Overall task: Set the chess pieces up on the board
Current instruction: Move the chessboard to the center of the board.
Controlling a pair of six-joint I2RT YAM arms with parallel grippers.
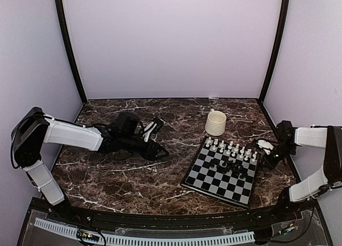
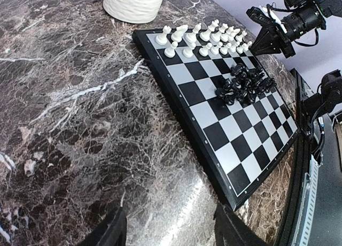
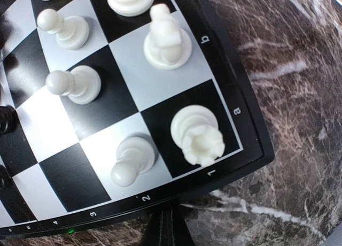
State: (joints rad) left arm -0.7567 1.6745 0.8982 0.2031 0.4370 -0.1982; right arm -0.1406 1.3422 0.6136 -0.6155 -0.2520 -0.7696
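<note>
The board lies lower right in the top view, with chess pieces on its upper half and your right end effector at its right corner, grip impossible to tell. Your left end effector, released, lies mid-left, with tabletop between it and the board.

From the middle of the board, white pieces fill the 12 to 1 o'clock edge and black pieces are heaped near the centre. The mug blocks 12 o'clock, and the right end effector blocks 2 o'clock. I see open squares toward 6 and 8 o'clock, and open desk at 9 o'clock.
</note>
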